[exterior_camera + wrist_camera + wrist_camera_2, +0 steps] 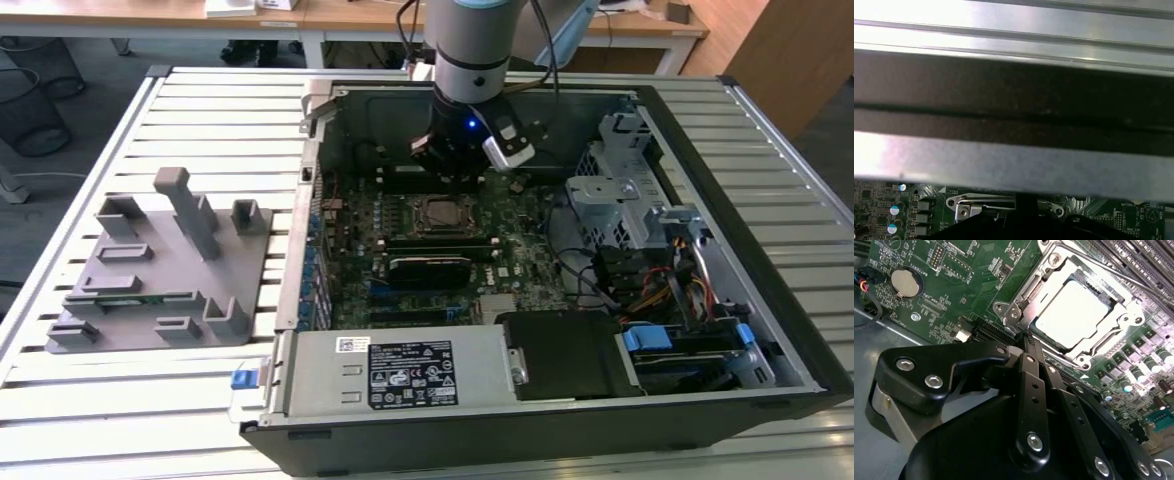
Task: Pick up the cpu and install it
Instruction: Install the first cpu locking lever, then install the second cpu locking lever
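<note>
Claw (1026, 337) with its fingers pressed together and empty, poised over the open computer case (747, 300), tips just beside the socket frame (1019, 305) on the motherboard (354, 215). Inside that frame the cpu (1074, 315) lies flat, silvery top up. Judged progress: pick-up and placement done; the chip appears seated, and the retaining frame looks closed.

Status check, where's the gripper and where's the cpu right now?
Gripper shut, empty, hovering at the socket edge. Cpu already seated in socket. Nothing on top of it.
</note>
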